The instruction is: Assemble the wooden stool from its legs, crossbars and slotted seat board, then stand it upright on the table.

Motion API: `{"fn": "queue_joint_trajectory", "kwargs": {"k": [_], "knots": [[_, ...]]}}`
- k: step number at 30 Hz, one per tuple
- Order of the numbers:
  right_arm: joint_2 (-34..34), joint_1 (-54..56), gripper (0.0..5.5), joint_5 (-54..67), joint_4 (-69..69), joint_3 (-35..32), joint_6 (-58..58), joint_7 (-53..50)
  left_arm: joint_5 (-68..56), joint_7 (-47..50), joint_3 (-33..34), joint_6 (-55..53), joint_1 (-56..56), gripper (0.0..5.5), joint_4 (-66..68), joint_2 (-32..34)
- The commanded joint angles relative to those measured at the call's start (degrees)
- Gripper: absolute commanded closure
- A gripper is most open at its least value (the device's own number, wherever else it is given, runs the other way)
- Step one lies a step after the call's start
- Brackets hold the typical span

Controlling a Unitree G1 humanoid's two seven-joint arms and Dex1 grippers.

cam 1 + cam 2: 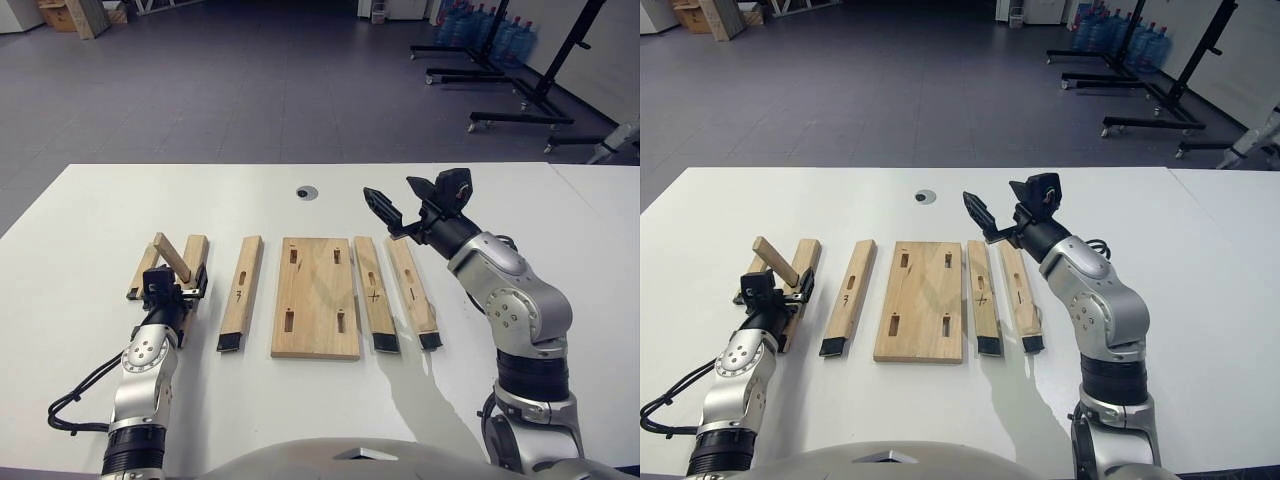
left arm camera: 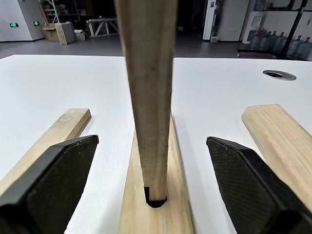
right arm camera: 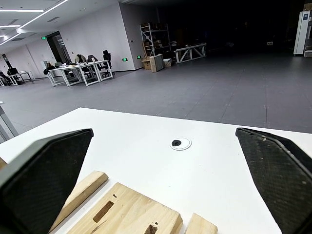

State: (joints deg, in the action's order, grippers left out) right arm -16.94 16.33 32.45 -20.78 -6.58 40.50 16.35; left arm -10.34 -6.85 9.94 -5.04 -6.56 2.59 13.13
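The slotted seat board [image 1: 316, 297] lies flat mid-table. One leg [image 1: 241, 290] lies to its left, and two legs [image 1: 374, 292] [image 1: 413, 285] to its right. Farther left, a crossbar [image 1: 172, 258] leans with its end in the slot of another leg [image 1: 192, 262], and one more wooden piece [image 1: 143, 268] lies beside them. My left gripper [image 1: 172, 289] is open and straddles that crossbar [image 2: 146, 97], its fingers [image 2: 48, 185] clear of the wood on both sides. My right gripper [image 1: 403, 198] is open and empty, held above the far ends of the right-hand legs.
A round cable hole [image 1: 307, 192] sits in the white table [image 1: 560, 230] behind the board. The table's right side and front are bare. Wheeled stands and water bottles are on the floor far behind.
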Motion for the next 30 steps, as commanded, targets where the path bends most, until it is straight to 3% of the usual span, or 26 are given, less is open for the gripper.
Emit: {"fn": "queue_joint_trajectory", "kwargs": {"k": [1,21,27,30], "knots": [[0.31,1.45,0.1,-0.61,-0.11,0.27,-0.62,-0.27,-0.5,0.31,0.18,-7.03,-1.4,1.44,-4.1,0.22],[1.31,-0.36,0.1,-0.78,-2.28,0.34,-1.06,-0.91,-2.77,0.05,4.61,-31.15,8.05,1.44,-32.03,7.78],[1.64,0.49,0.1,-1.07,-1.56,0.48,-1.42,-1.09,-6.96,4.28,8.58,-43.95,29.39,1.44,-35.43,9.91],[1.82,0.94,0.1,-1.27,-1.12,0.55,-1.78,-0.96,-6.79,5.64,9.07,-46.83,34.02,1.44,-34.89,10.41]]}}
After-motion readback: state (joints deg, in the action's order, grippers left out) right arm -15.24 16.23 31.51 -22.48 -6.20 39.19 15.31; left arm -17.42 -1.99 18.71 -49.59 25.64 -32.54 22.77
